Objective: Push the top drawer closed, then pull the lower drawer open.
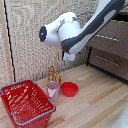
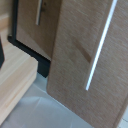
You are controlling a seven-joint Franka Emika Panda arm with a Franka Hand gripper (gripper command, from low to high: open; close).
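Your white arm's gripper [image 1: 70,56] hangs near the dresser, claw state untellable, lowest dark-brown wood drawer front [image 1: 109,61] with thin silver bar handle [image 1: 108,60] at the exterior view's right, red wire basket [image 1: 26,103] near left.

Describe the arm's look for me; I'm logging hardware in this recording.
The arm has glossy white, rounded shells with dark grey to black sections along the link and at the joints. One joint ends in a round dark cap with a small blue spot. No readable markings show. The gripper cannot be made out clearly in either view.
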